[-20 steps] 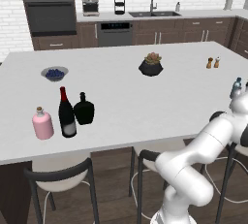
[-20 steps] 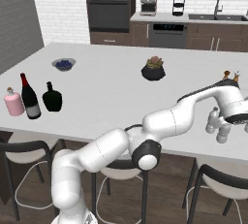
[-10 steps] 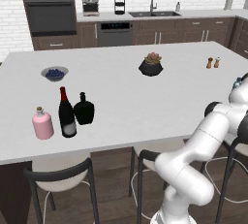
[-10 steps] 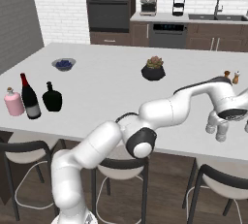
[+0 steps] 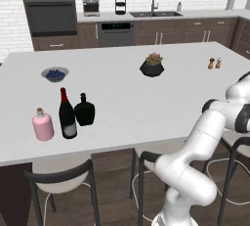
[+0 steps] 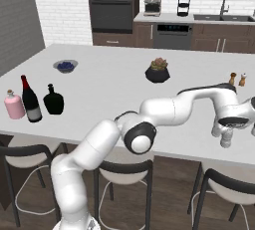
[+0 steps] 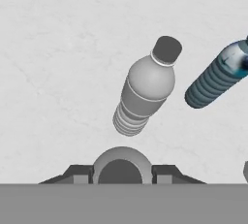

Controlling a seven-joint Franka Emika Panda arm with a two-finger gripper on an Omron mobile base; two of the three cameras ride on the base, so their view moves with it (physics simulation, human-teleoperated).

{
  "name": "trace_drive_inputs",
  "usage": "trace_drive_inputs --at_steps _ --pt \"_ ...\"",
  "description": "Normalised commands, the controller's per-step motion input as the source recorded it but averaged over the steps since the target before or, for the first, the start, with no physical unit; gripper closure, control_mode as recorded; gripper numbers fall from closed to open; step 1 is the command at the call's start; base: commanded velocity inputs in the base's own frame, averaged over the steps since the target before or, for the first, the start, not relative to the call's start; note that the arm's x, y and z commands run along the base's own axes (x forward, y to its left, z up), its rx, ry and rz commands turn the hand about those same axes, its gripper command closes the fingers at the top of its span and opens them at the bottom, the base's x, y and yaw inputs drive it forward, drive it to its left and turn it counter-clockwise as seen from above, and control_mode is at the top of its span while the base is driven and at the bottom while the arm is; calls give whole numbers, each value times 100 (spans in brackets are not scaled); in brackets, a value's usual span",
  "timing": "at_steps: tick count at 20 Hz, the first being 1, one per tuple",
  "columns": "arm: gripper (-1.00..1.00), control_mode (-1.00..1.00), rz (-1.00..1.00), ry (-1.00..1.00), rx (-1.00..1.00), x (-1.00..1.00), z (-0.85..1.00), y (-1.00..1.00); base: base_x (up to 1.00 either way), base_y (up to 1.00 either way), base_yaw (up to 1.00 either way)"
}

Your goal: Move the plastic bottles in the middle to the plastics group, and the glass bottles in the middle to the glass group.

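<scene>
In the hand view the clear plastic bottle (image 7: 145,89) with a grey cap stands upright on the white counter. The translucent blue bottle (image 7: 215,77) of the plastics group stands close beside it. My gripper (image 7: 122,172) is down at another grey-capped bottle, which is between its fingertips. From the right base view the gripper (image 6: 225,134) is near the counter's front right edge. Far left, the dark wine bottle (image 5: 67,115) (image 6: 30,99) stands between the pink bottle (image 5: 43,124) (image 6: 14,104) and the black flask (image 5: 84,111) (image 6: 53,100).
Orange-brown shakers (image 5: 215,63) (image 6: 237,79) stand behind the gripper's spot. A potted plant (image 5: 152,66) (image 6: 158,70) sits mid-counter and a bowl of blueberries (image 5: 54,74) at the back left. Stools (image 6: 124,174) line the counter's front edge.
The arm's forearm has swung a little further left in the left base view. The gripper is at a third bottle, beside the two small bottles. The bottles at the left have not moved.
</scene>
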Motion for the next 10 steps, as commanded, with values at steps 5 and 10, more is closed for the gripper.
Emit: trace_drive_inputs --at_steps 5,10 --pt "100 -100 3 0 0 20 -22 -5 0 0 0" --pt "100 -100 2 0 0 5 0 -5 0 0 0"
